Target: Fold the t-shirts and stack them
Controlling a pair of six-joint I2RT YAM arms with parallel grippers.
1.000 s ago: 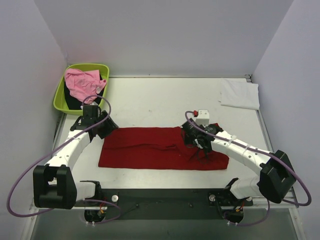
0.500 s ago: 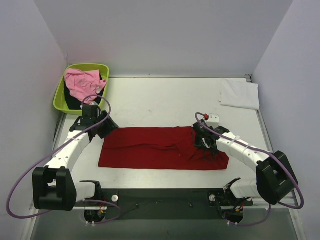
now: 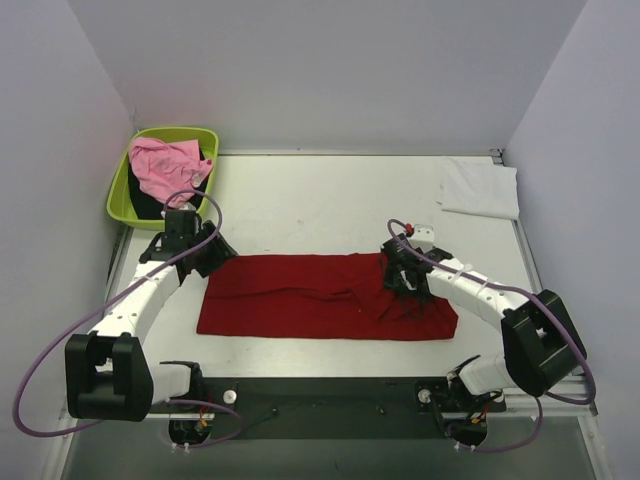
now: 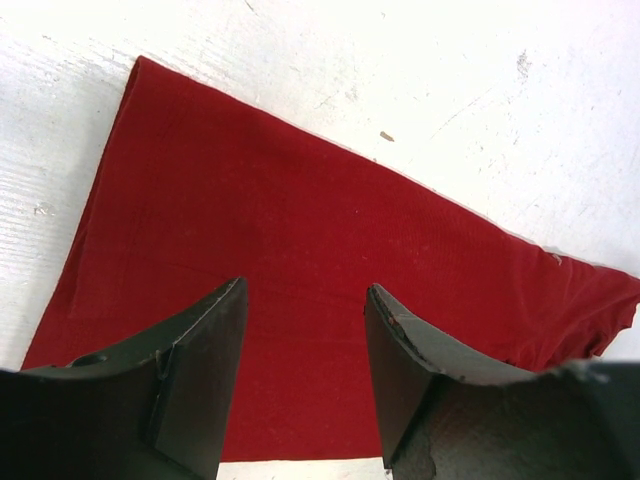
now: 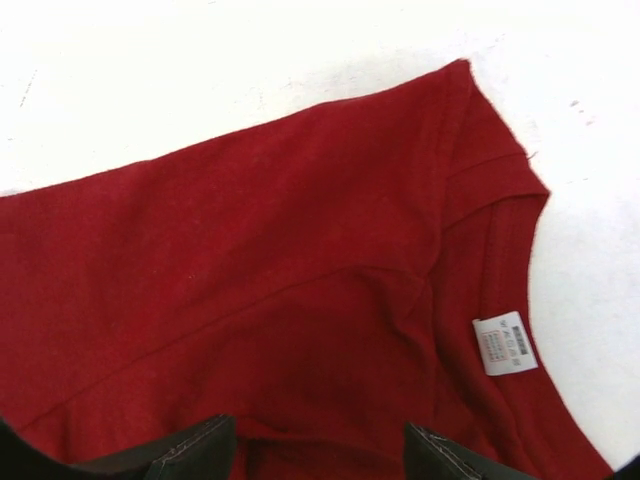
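Observation:
A deep red t-shirt (image 3: 320, 298) lies folded into a long band across the table's near middle. My left gripper (image 3: 214, 258) hovers at its left far corner, open, with red cloth (image 4: 300, 200) showing between the fingers (image 4: 200, 340). My right gripper (image 3: 400, 284) is over the shirt's right end, open, low above the collar area (image 5: 330, 300) near the white label (image 5: 503, 343). A white t-shirt (image 3: 480, 187) lies folded at the far right. A pink t-shirt (image 3: 165, 163) rests on a black one (image 3: 150, 205) in the tub.
The lime-green tub (image 3: 119, 185) stands at the far left corner against the wall. Bare white table (image 3: 310, 200) stretches behind the red shirt. Grey walls close in on the left, back and right sides.
My right gripper has shifted a little to the right over the shirt's right end and its jaws have narrowed slightly. The left arm and the shirts have not moved.

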